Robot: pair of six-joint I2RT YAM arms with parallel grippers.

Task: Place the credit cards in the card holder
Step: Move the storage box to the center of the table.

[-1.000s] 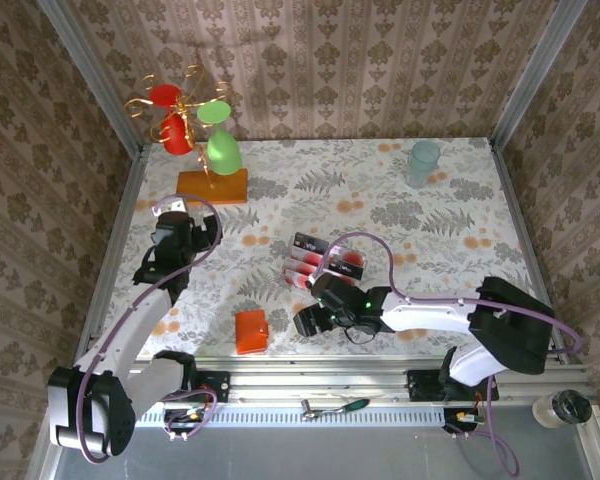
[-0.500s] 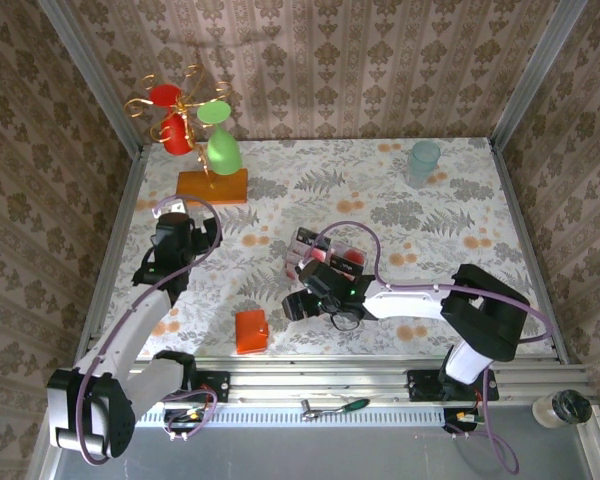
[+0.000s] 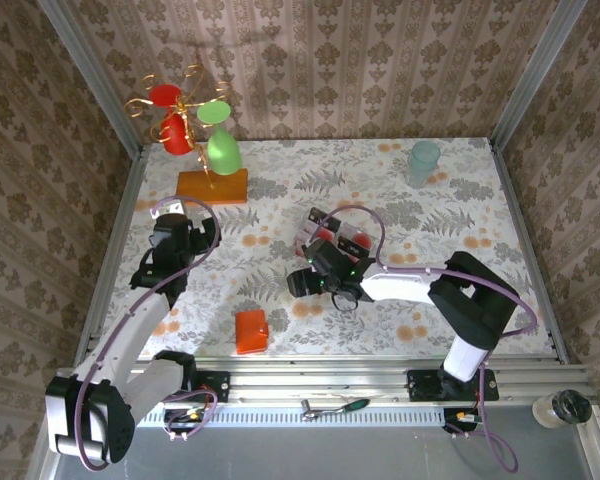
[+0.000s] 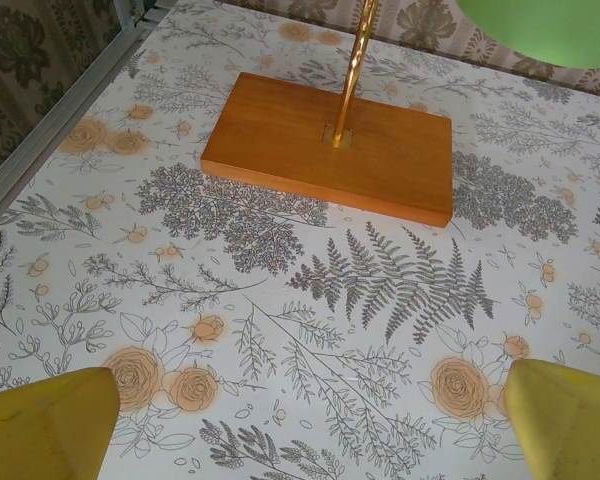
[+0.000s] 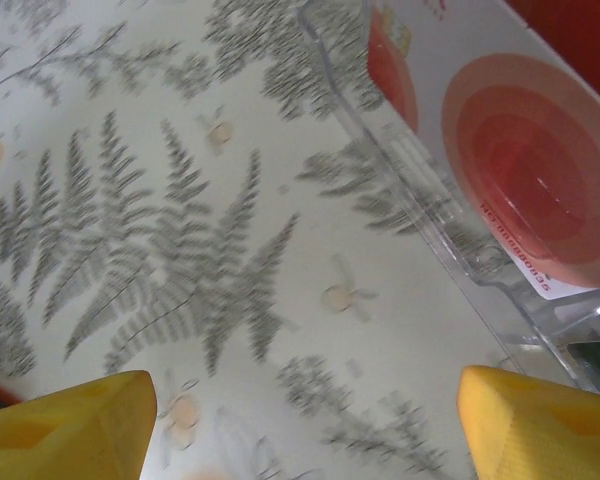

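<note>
Cards [image 3: 327, 236]: in clear tray [image 5: 417, 168], mid-table; one seen up close is pale w/ red rings.
Wallet [image 3: 251, 331]: folded shut, flat near front edge, left of cards & well apart from them.
R claw [image 5: 300, 430]: fingers wide apart over floral table [image 3: 280, 190], just beside tray.
L claw [image 4: 310, 430]: fingers apart, left side of table, facing wood block [image 4: 330, 150] w/ gold stem.

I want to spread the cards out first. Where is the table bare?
Bare: back right, between the cup and the right arm; the middle back, between the orange block and the cup; and between the left arm and the wallet. Crowded at centre: the cards with the right gripper beside them.
</note>
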